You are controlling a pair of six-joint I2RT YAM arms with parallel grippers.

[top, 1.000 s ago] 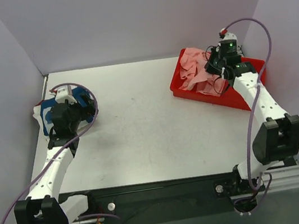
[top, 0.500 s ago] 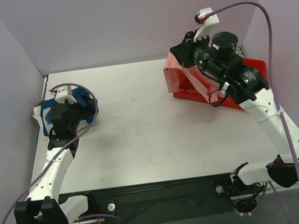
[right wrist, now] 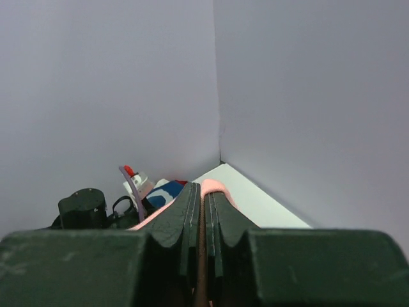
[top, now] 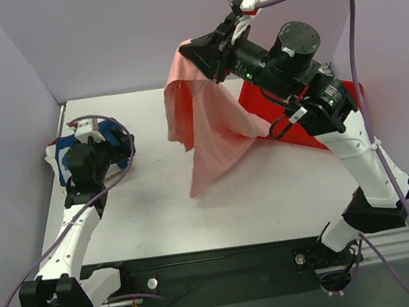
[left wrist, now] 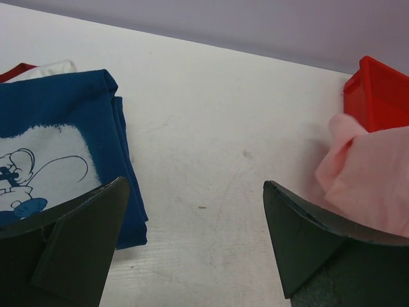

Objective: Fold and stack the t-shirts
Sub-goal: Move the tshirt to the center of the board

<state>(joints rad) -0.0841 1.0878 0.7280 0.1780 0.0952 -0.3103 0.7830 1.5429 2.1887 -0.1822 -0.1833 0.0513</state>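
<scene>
Right claw (top: 196,52), raised high, pinches the hanging pink t-shirt (top: 212,125); left claw (left wrist: 193,192) gapes wide, low.

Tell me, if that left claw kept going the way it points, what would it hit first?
Probably the back wall: the open left gripper points almost level toward the gap between the navy mouse-print t-shirt and the hanging salmon-pink t-shirt, though depth is unclear.

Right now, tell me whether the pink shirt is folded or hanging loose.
Hanging loose, not folded. The right claw, shut on its top edge, holds the pink shirt up; it drapes in crumples over the table.
</scene>
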